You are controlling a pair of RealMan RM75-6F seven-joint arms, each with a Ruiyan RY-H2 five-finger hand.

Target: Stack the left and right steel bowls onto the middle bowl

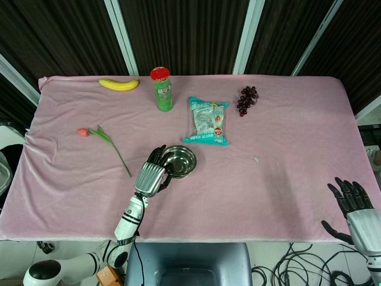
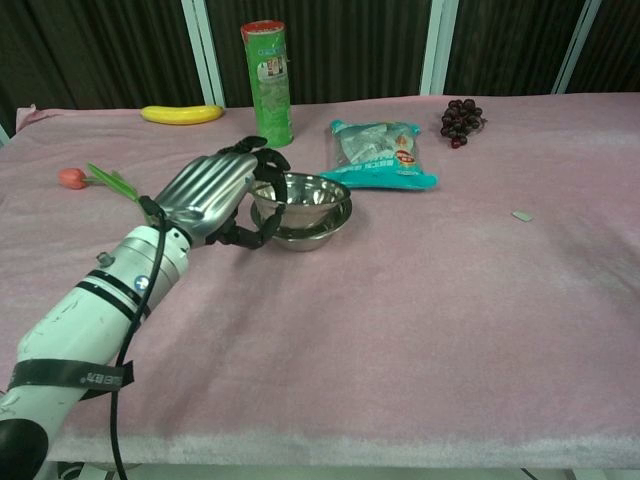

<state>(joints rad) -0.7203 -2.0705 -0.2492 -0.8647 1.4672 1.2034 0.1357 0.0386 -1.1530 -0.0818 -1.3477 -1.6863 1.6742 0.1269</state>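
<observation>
My left hand (image 1: pixel 152 175) grips a steel bowl (image 1: pixel 180 159) by its left rim, fingers curled over the edge. In the chest view the held bowl (image 2: pixel 306 190) sits slightly tilted, nested in the top of the middle steel bowl (image 2: pixel 300 228), which rests on the pink cloth. From the head view the two bowls overlap and look almost like one. My right hand (image 1: pixel 356 206) hovers at the table's front right corner, fingers spread, holding nothing; the chest view does not show it.
Along the back lie a banana (image 1: pixel 119 84), a green can (image 1: pixel 162 89), a teal snack bag (image 1: pixel 206 121) and dark grapes (image 1: pixel 247 99). A tulip (image 1: pixel 104 137) lies left of the bowls. A small scrap (image 1: pixel 256 159) sits to the right on the pink cloth (image 1: pixel 286 137).
</observation>
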